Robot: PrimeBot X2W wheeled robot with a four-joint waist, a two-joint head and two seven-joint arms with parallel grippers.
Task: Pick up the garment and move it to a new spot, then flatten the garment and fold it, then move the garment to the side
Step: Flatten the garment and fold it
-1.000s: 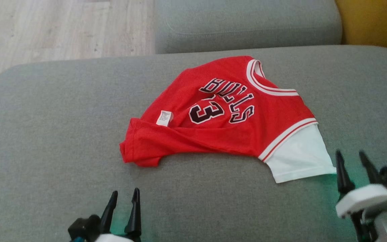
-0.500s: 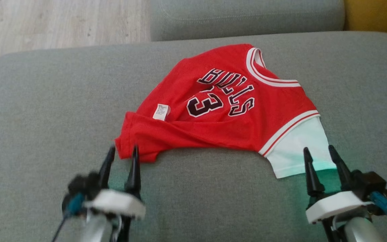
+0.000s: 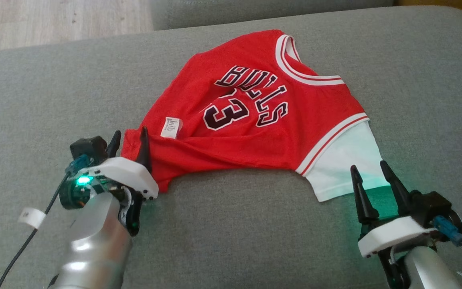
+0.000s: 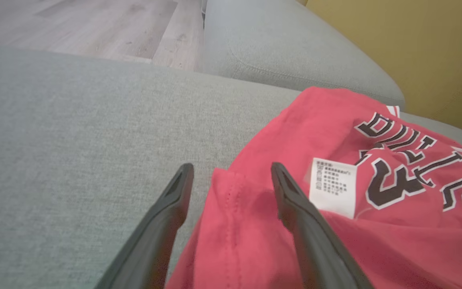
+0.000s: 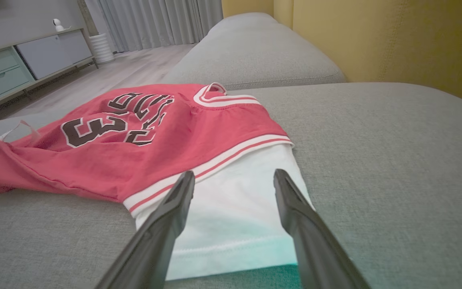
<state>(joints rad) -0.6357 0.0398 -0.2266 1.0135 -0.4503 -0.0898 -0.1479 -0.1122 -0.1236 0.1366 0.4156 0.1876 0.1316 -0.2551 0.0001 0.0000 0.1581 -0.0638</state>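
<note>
Left gripper (image 3: 130, 133), spread, straddles the "BULLS" jersey (image 3: 303, 108) corner beside its label (image 3: 171, 127).

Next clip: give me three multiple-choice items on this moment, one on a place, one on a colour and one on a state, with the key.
1. Where is the left gripper? A) at the jersey's red hem corner; B) at its collar; C) over the floor.
2. What colour is the sleeve in front of the right gripper? A) black; B) white; C) yellow.
3. How do both grippers stand? A) shut on cloth; B) open, holding nothing; C) one open, one shut.
Key: 1 A, the left wrist view has the hem corner between the fingers; 2 B, the right wrist view shows white cloth there; 3 B, both pairs of fingers stand apart.
</note>
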